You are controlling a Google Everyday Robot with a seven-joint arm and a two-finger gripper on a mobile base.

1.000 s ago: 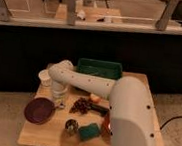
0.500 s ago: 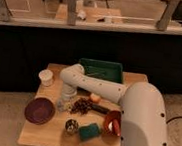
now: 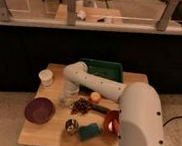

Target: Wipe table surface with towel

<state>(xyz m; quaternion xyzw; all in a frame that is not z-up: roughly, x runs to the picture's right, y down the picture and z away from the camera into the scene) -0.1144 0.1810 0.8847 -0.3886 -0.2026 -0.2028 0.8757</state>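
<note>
The table surface (image 3: 51, 133) is a light tan wooden top in the middle of the camera view. My white arm reaches in from the lower right, bends at an elbow (image 3: 75, 73) over the table's back left, and drops to the gripper (image 3: 66, 102), which sits low over the wood just left of a dark brown clump (image 3: 81, 106). I can make out no towel; if there is one, it is hidden under the wrist.
A white cup (image 3: 46, 76) stands at back left and a dark maroon bowl (image 3: 39, 110) at front left. A dark green tray (image 3: 103, 71) is at the back, with an orange (image 3: 96, 97), a small metal can (image 3: 71, 126), a green sponge (image 3: 90, 132) and a red bowl (image 3: 111, 121). A dark counter runs behind.
The arm's elbow and wrist have swung right, away from the white cup and toward the table's middle. The objects on the table have not moved.
</note>
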